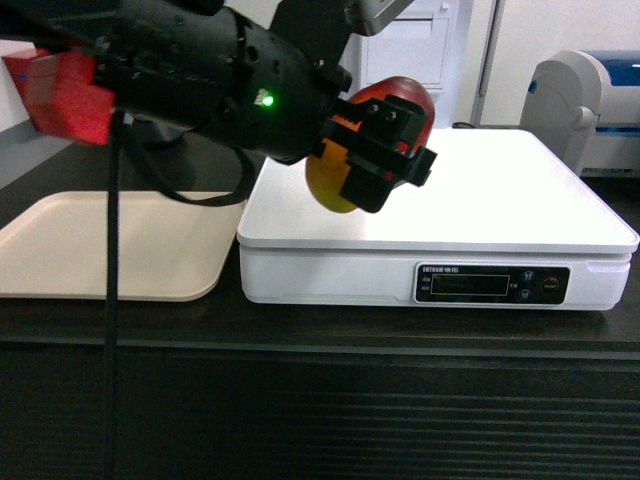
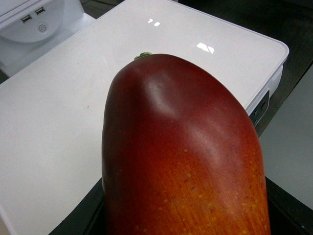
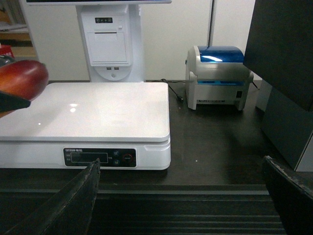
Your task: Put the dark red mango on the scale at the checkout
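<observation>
My left arm point(image 1: 200, 75) wears a bulky matte-black shell with one small green light glowing on its side. A black cable point(image 1: 112, 300) hangs beneath it. My left gripper point(image 1: 385, 150) is black and blocky; my right gripper's fingers point(image 3: 73, 200) are dark and wedge-shaped.

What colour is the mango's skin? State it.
The dark red mango is deep red, fading to speckled orange-yellow lower down; clearest in the left wrist view.

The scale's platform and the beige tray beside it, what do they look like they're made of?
Scale platform: probably glossy white plastic or coated metal; it mirrors ceiling lights in the left wrist view. Beige tray: likely matte moulded plastic, with rounded corners, a raised rim and no glare.
</observation>
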Controlling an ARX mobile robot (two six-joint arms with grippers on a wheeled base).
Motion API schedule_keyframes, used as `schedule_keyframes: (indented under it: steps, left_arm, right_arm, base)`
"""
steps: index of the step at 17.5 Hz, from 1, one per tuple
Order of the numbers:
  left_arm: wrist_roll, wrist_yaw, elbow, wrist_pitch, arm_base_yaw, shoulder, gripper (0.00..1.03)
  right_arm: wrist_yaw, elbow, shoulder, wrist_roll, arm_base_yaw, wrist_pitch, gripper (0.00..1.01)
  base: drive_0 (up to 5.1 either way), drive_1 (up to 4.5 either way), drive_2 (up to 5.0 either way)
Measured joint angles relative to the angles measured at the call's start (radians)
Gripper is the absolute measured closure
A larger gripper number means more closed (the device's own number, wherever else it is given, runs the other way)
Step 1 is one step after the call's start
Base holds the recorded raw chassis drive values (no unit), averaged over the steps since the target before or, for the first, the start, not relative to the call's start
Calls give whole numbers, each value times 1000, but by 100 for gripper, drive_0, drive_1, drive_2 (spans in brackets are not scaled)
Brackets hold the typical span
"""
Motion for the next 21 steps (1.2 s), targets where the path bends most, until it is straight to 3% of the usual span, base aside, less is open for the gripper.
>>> schedule_keyframes:
  steps: [4, 9, 11, 17, 21]
  left_arm:
    - [45, -6, 180, -80, -14, 129, 38]
    - [31, -29, 418, -188, -16, 299, 38]
    - [-2, -43, 503, -217, -18, 358, 38]
    - [-175, -103, 817, -337, -57, 552, 39]
    - [-249, -154, 892, -374, -78, 597, 39]
  right_arm:
    - [0, 0, 0, 0, 0, 0, 3]
    - [0, 0, 0, 0, 0, 0, 3]
    - [0, 0, 0, 0, 0, 0, 3]
    - [0, 0, 0, 0, 0, 0, 3]
    - [0, 0, 0, 0, 0, 0, 3]
  base:
    - [0, 0, 0]
    - [0, 0, 0]
    - [0, 0, 0]
    - [0, 0, 0]
    - [0, 0, 0]
